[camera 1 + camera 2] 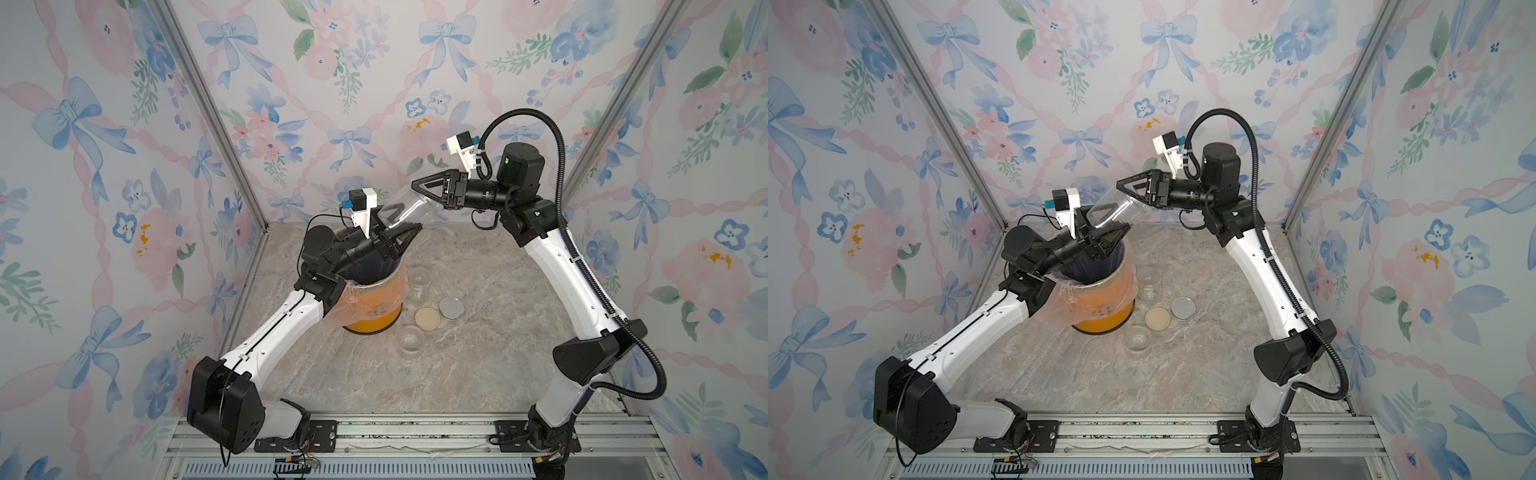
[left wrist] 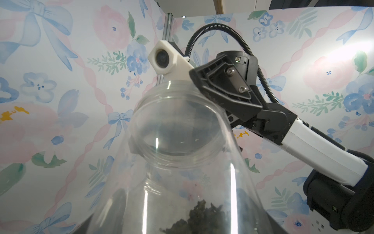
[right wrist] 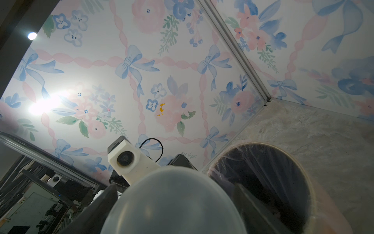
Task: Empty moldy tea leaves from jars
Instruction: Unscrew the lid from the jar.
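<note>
As I look down in a top view, the left claw (image 1: 405, 222) is pinching the clear jar (image 1: 409, 210) by its base end. It holds the jar tilted in the air above the far side of the orange bin (image 1: 376, 309). The right claw (image 1: 420, 192) reaches in from the opposite side at the jar's raised mouth. In its wrist view I see its fingers (image 3: 101, 200) clamped on either side of the translucent grey lid (image 3: 174, 202). Whether that lid is on the threads or off them, I cannot tell. In the left wrist view the tea leaves (image 2: 202, 216) show as a dark clump low inside the jar, at the end nearest the left claw. The rest of the jar looks clear. On the marble table (image 1: 478, 353), an empty open jar (image 1: 417, 282) stands just beside the bin. A second empty jar (image 1: 411, 340) sits nearer my side, and between them lie the beige lid (image 1: 427, 318) and the silver lid (image 1: 451, 307), flat and close together
</note>
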Tool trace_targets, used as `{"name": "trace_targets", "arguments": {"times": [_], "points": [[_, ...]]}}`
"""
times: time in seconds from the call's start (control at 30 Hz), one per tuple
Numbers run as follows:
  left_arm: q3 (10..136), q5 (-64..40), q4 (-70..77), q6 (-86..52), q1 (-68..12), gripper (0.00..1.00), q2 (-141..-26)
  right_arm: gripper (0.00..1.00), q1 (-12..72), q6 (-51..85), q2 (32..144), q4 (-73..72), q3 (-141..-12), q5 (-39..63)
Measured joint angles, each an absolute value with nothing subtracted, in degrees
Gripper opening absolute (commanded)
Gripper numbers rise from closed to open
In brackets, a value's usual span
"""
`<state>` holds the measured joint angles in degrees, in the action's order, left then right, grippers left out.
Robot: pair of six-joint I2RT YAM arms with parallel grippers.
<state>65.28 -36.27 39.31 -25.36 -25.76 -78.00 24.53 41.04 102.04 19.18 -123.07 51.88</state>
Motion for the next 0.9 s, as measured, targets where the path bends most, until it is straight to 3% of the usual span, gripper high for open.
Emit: {"name": "trace_targets", "arguments": {"times": [0.4,0.9], "points": [[61.71,-28.01,39.44,-9.04,-28.71,0.25,-76.38,0.66,26.37,39.59,102.04,31.44,-127.52,43.31],[62.04,-24.21,39.18,5.91,-29.52,0.24,-76.31,0.65,28.21,38.33,102.13,34.35,-129.88,38.85]]}}
